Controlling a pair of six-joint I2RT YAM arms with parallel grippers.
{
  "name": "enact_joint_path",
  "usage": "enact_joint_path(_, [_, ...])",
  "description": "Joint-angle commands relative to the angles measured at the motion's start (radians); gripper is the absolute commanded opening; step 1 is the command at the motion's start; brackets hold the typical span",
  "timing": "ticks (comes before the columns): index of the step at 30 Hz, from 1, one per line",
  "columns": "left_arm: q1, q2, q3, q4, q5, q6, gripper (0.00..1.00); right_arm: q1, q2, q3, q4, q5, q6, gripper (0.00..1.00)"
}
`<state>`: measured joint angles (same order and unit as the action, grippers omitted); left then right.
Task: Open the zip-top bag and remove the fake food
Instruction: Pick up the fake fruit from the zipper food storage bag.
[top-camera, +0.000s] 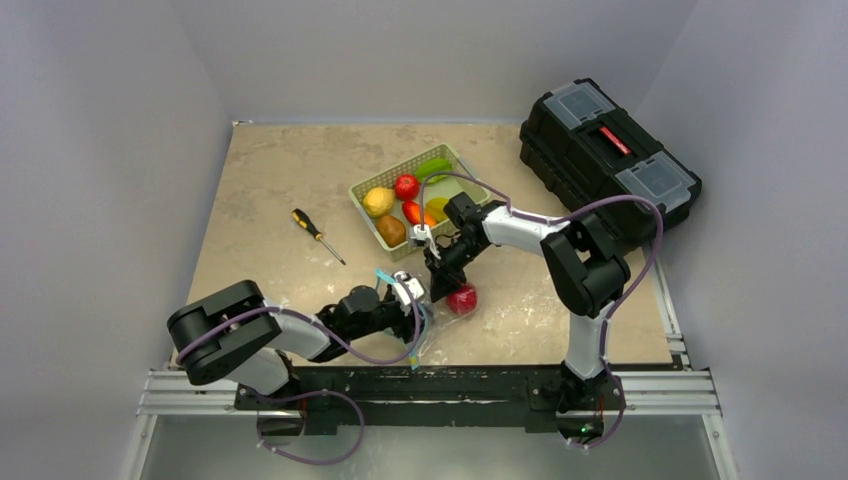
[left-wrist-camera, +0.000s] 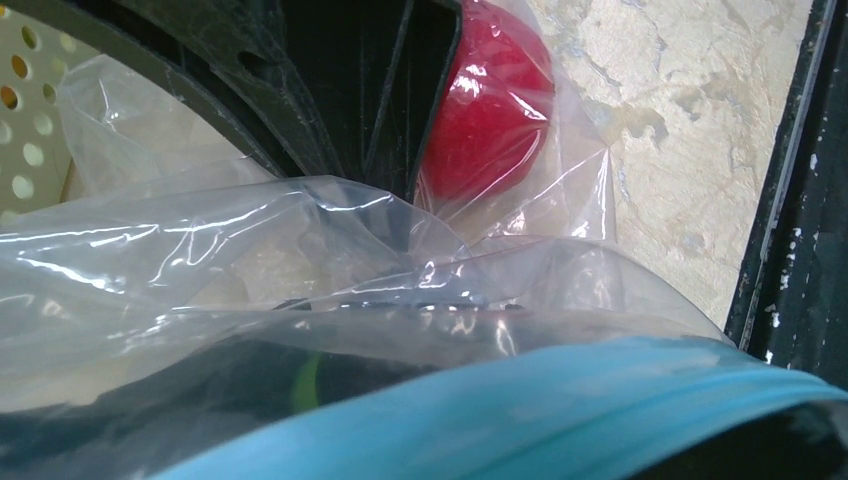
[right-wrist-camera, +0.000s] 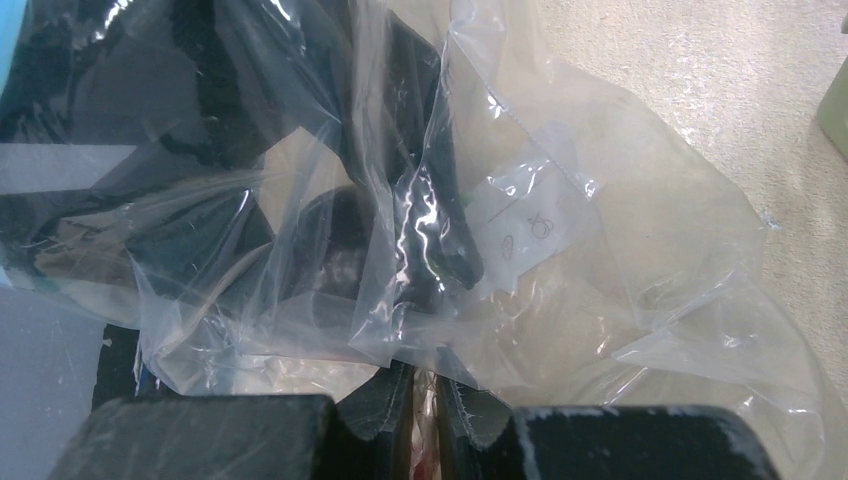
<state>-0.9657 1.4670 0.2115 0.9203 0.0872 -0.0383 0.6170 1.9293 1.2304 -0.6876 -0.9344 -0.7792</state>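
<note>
Left gripper (top-camera: 415, 293): down low over the near edge of the bench (top-camera: 270, 170), nose buried in plastic. Film smothers its own camera, so I cannot tell whether the jaws are apart or together.
Zipper strip (left-wrist-camera: 520, 420): a light-blue band sweeps across the bottom of the left wrist view, right up against the lens. In the top view one end pokes out just beside the left gripper.
Zip-top bag (right-wrist-camera: 560, 250): clear, crumpled, bunched between the two arms at the front middle of the bench.
Fake food (left-wrist-camera: 490, 100): one glossy red piece sits behind the film, seemingly inside the bag at its right end, just beside black gripper fingers.
Right gripper (right-wrist-camera: 427, 415): reaching in from the right, jaws drawn nearly together with a fold of bag film pinched between them.
Green basket (top-camera: 368, 218): further back, just behind the right gripper, carrying yellow, red, green and brown pieces.
Toolbox (top-camera: 610, 150): black, back right corner, out of play.
Step in hand: my read is late in the emptying. Most pieces lie in the basket and the red one is not yet out.
Next move: it calls for the mouth held wide on the zipper side while the film is lifted or tugged, so the red piece slides free. A pinch on film alone may drag the whole bag instead.
</note>
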Motion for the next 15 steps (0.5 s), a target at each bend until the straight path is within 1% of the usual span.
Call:
enact_joint_path(1, [-0.007, -0.027, 0.034, -0.058, -0.037, 0.025, 0.34, 0.005, -0.021, 0.037, -0.025, 0.005, -0.022, 0.1])
enact_joint_path(2, [-0.007, -0.038, 0.035, -0.072, -0.037, 0.024, 0.21, 0.005, -0.027, 0.037, -0.027, 0.009, -0.026, 0.1])
enact_joint_path(3, [-0.006, -0.056, 0.033, -0.082, -0.04, 0.023, 0.11, 0.004, -0.032, 0.037, -0.028, 0.017, -0.031, 0.09])
enact_joint_path(5, [-0.007, -0.094, 0.022, -0.099, -0.044, 0.018, 0.0, 0.003, -0.046, 0.033, -0.031, 0.04, -0.044, 0.09])
enact_joint_path(7, [-0.006, -0.15, 0.013, -0.137, -0.048, 0.009, 0.0, 0.002, -0.061, 0.026, -0.035, 0.066, -0.073, 0.08])
enact_joint_path(11, [-0.006, -0.296, 0.01, -0.269, -0.065, -0.012, 0.0, 0.0, -0.099, -0.007, -0.053, 0.125, -0.166, 0.07])
enact_joint_path(15, [-0.005, -0.418, 0.005, -0.369, -0.084, -0.043, 0.0, -0.009, -0.141, -0.023, -0.041, 0.165, -0.197, 0.06])
